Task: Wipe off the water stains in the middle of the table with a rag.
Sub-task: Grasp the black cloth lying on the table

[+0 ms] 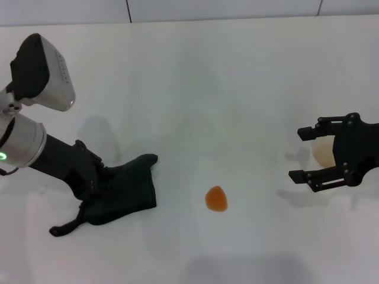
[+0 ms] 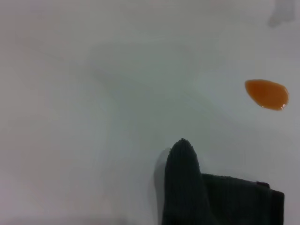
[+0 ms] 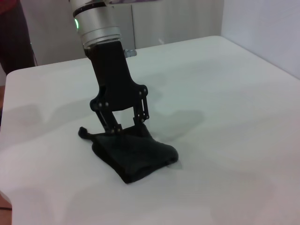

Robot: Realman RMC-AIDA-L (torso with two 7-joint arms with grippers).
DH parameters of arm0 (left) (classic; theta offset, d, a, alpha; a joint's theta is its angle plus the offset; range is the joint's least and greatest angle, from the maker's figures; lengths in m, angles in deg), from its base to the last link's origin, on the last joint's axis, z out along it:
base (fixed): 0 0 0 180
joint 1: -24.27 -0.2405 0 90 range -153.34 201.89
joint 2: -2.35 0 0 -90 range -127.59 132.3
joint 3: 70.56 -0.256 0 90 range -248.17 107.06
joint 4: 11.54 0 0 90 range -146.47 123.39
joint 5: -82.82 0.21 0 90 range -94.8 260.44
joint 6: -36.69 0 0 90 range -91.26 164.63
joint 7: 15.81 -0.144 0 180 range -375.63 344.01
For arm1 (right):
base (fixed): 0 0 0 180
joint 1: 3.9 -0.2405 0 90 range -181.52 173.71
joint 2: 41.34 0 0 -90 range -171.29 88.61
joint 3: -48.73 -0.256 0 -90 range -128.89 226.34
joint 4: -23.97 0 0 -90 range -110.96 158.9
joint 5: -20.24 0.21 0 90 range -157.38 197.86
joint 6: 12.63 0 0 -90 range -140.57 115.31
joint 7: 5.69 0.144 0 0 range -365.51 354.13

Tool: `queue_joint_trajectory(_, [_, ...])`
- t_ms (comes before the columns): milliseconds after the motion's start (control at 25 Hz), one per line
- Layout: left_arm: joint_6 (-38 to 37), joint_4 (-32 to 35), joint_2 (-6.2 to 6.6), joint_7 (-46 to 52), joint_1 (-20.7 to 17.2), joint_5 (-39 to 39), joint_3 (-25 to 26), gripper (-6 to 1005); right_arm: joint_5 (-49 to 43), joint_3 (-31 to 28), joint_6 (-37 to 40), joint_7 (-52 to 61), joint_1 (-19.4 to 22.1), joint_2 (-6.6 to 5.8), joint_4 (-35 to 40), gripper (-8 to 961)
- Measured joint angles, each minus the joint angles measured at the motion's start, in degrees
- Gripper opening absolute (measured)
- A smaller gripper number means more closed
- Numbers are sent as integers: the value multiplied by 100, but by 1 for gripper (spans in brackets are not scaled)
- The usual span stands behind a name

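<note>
The water stain (image 1: 216,199) is a small orange blob in the middle of the white table (image 1: 225,89); it also shows in the left wrist view (image 2: 266,93). The dark rag (image 1: 121,189) lies to its left, a short way off. My left gripper (image 1: 95,188) is down on the rag, closing on its left part, and the cloth is tented up at the fingers in the right wrist view (image 3: 126,129). The rag's free end (image 2: 201,197) points toward the stain. My right gripper (image 1: 298,154) is open at the right, above the table.
A whitish translucent cup (image 1: 323,151) stands at the right, between the right gripper's open fingers or just behind them. A thin strap of the rag (image 1: 62,228) trails toward the table's front. The far table edge (image 1: 177,21) meets a wall.
</note>
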Motion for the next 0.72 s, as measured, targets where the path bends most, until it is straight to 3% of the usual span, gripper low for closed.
queue_joint_trajectory(160, [102, -3, -15, 16, 2, -30, -96, 345, 0, -2, 1, 0, 0, 0, 0, 843])
queue_joint_trajectory(720, [315, -25, -32, 70, 5, -152, -437, 275, 0, -2, 27, 50, 10, 0, 64, 844])
